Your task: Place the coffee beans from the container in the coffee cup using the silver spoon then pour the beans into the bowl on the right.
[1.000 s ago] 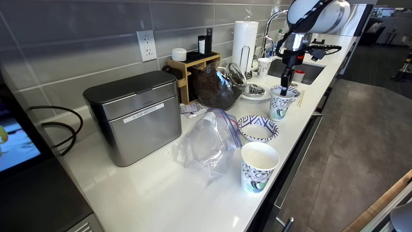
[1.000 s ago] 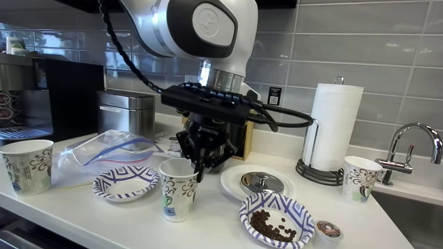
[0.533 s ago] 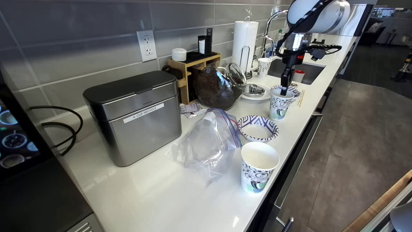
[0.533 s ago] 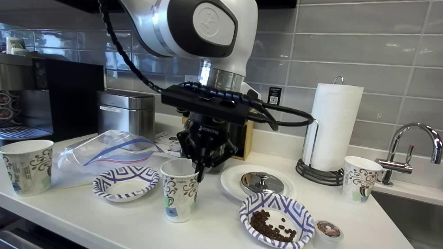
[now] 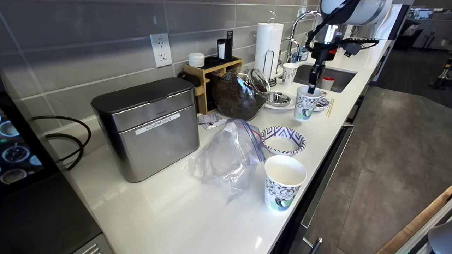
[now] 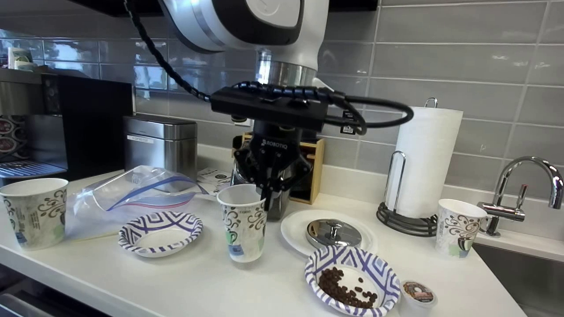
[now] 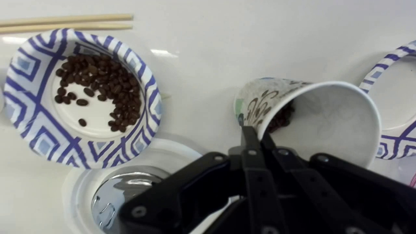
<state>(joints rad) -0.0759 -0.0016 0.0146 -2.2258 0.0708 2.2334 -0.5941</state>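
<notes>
Tool (image 7: pixel 259 138) pinched narrow on coffee cup (image 6: pixel 243 226), at its rim; cup hangs beneath tool, seemingly just off tabletop (image 6: pixel 273 288), beans (image 7: pixel 281 117) inside. Looks like step 2, the pour. Next: carry cup over bowl (image 6: pixel 371 266), right of tool in an exterior view, then tip.

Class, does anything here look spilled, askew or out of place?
Slightly odd: a metal lid rests on the white plate, apparently leaving the glass jar uncovered. Nothing looks spilled: beans show only in one bowl, one cup and the jar.
</notes>
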